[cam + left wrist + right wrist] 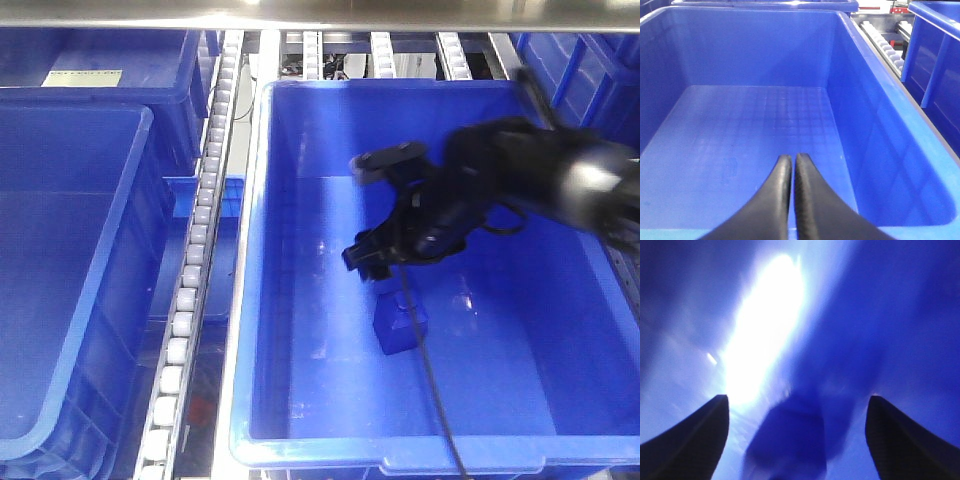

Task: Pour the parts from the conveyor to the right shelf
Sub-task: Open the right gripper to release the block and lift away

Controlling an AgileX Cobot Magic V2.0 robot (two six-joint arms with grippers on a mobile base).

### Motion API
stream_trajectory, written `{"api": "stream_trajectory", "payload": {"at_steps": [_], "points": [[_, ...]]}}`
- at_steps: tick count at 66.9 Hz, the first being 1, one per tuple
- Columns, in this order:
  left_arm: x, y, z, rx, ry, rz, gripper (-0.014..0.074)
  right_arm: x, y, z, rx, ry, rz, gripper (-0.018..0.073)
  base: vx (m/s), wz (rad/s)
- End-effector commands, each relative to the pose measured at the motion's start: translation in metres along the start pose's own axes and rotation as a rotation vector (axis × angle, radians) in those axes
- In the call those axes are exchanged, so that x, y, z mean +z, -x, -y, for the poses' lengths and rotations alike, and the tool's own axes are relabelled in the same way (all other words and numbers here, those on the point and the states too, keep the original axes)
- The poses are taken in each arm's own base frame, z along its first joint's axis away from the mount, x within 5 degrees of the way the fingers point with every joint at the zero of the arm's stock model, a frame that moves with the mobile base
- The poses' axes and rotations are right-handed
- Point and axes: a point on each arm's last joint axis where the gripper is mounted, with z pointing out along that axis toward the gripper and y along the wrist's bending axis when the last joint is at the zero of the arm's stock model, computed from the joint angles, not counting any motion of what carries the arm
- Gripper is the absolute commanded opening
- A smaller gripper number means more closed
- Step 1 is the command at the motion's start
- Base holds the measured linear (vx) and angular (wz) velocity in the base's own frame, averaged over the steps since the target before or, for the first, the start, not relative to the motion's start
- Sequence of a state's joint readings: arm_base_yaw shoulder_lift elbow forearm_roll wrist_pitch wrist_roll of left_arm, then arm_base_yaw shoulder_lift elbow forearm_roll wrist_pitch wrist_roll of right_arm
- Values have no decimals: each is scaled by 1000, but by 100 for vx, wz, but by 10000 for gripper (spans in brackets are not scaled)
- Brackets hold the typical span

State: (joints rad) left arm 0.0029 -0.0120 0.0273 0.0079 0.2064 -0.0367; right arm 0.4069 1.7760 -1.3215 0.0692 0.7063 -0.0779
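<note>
One small dark-blue part [400,326] stands on the floor of a large blue tub [262,250] on the right shelf, whose white roller rows [200,230] run beside it. My right gripper [384,268] hangs inside the tub just above the part, open. The right wrist view shows the blurred part [790,445] lying loose between the wide-apart fingertips of that gripper [796,410]. My left gripper [792,158] is shut on nothing, pointing into another blue tub [865,125] that holds nothing. The conveyor is out of view.
A second deep blue tub [60,250] stands to the left of the roller row, with more tubs behind [110,60] and at far right [590,70]. A steel bar [320,15] crosses overhead. A black cable [435,400] trails down from my right arm over the tub's front.
</note>
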Motion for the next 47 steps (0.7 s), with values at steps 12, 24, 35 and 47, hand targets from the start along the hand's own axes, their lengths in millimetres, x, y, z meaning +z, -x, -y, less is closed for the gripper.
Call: {"api": "stream_trajectory", "payload": {"at_steps": [12, 24, 35, 47], "points": [[-3, 14, 1, -16, -11, 110, -6, -94, -18, -2, 2, -32, 435, 284, 0, 0], [-3, 14, 1, -16, -11, 110, -6, -138, -55, -2, -38, -73, 589, -15, 0, 0], [-3, 14, 1, -16, -11, 110, -6, -169, -96, 10, -23, -153, 670, -9, 0, 0], [-3, 14, 1, -16, -11, 110, -6, -198, -148, 22, 35, -257, 768, -9, 0, 0]]}}
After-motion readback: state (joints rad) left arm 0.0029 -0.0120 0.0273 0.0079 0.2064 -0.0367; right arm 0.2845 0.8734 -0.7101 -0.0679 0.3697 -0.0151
